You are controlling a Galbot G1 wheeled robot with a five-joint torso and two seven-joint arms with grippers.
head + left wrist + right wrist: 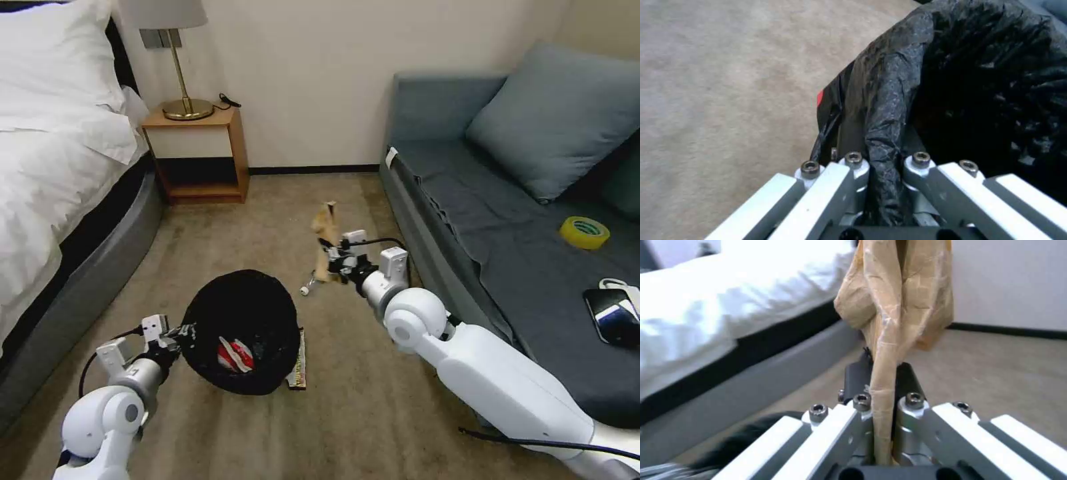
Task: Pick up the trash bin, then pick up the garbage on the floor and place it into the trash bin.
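**Bin held, second item in transit**

Left gripper (189, 329) jaws are closed on the bin (241, 331) rim, held over the floor. Snack packet (235, 354) lies inside. Right gripper (331, 256) jaws pinch the paper bag (325, 227), raised beside the bin. Bottle (306, 289) and gold wrapper (299, 363) remain on the floor.

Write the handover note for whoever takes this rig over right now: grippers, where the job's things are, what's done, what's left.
Left gripper: shut on the bin rim, holding it low beside the bed.
Right gripper: shut on the paper bag, raised above the carpet beyond the bin.
Done: red-and-white packet is in the bin.
Left: paper bag into the bin; small bottle lies on the carpet under the right gripper; a wrapper lies on the floor at the bin's right edge.
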